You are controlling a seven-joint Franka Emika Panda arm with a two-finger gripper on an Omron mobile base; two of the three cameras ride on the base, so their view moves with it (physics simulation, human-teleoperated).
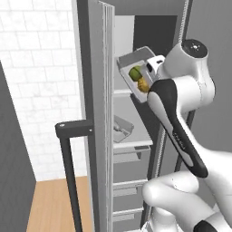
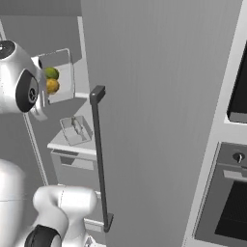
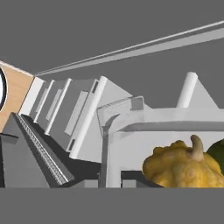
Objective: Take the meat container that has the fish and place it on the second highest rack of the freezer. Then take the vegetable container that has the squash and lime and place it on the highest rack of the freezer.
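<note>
Wood floor [image 1: 56, 204]; oven [image 2: 226, 193] right; door handle [image 2: 99, 154], possibly black.

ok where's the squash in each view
Left base view: the squash is upper centre, in the tilted container by the wrist, under the lime.
Right base view: upper left, in the same container, again below the lime.
Hand view: bottom right, large and bumpy.
Shared landmark: the other container on the shelf below.
</note>
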